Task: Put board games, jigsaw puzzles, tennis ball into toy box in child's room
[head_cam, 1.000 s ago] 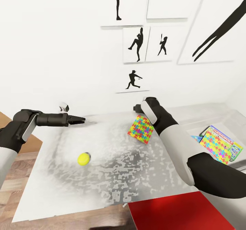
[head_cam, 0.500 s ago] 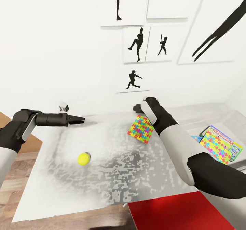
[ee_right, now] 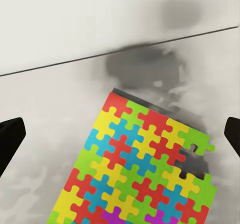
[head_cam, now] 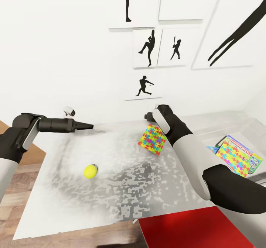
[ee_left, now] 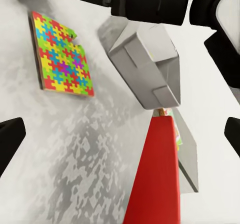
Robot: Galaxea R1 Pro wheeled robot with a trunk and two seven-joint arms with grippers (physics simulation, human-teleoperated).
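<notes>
Two puzzles show: one [head_cam: 152, 140] lies flat on the tabletop [head_cam: 122, 189] near the wall, just beside the right forearm, and the other [head_cam: 232, 158] rests on top of the game boxes [head_cam: 254, 161] inside the toy box [head_cam: 236, 128] at the right end. Also on the tabletop, well apart from the first puzzle, sits the ball [head_cam: 90, 171], toward the left and nearer the front edge. Above the far left part of the tabletop the left claw [head_cam: 85, 126] hangs, pointing to the right, and its fingers look closed together with nothing between them in the head view, though its wrist view shows dark fingertips [ee_left: 11, 139] at both edges, so I cannot tell its state for sure. Over the first puzzle [ee_right: 145, 169] the right claw is spread wide and empty, its fingertips [ee_right: 10, 136] at either edge of its wrist view. A red slab [head_cam: 192, 229] juts out below the front edge.
</notes>
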